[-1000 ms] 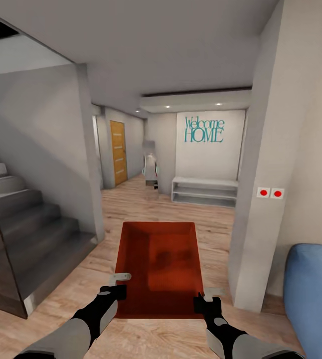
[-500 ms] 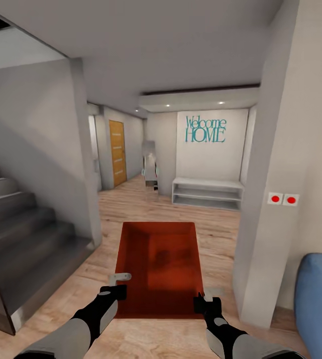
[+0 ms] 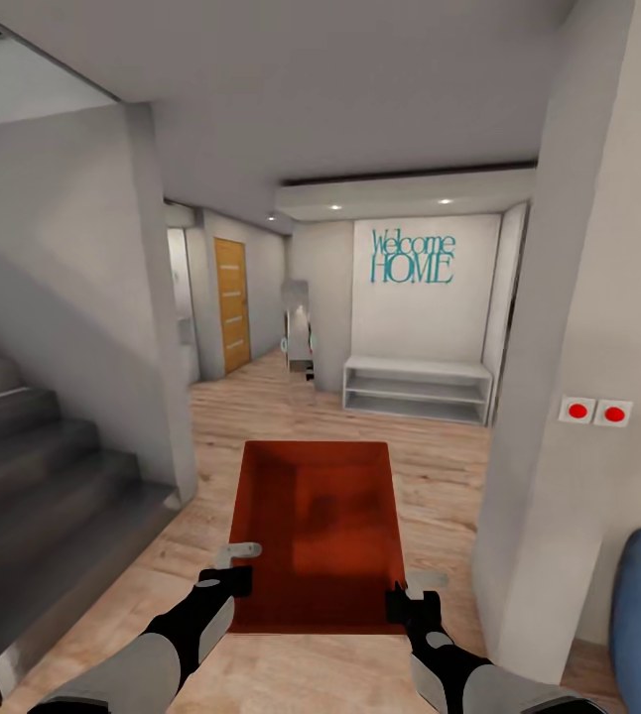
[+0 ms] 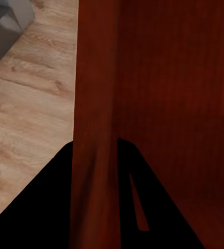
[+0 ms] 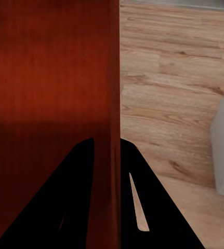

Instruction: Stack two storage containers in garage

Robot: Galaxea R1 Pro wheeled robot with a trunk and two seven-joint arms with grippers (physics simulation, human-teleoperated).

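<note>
Clamping the near corners of one orange-red storage container (image 3: 319,531), the left gripper (image 3: 227,581) and the right gripper (image 3: 397,605) are each closed on a thin side wall, one finger inside and one outside. The container is held level above the light wood-plank floor (image 3: 440,466), between grey stairs (image 3: 43,476) and a pale wall (image 3: 578,297).

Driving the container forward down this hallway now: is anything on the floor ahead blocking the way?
Nothing visible blocks the wood floor straight ahead of the storage container. The staircase flanks the left, a wall corner the right. Farther on, the white shelf unit under the Welcome HOME sign stands right of centre; the corridor continues left toward the wooden door.
</note>
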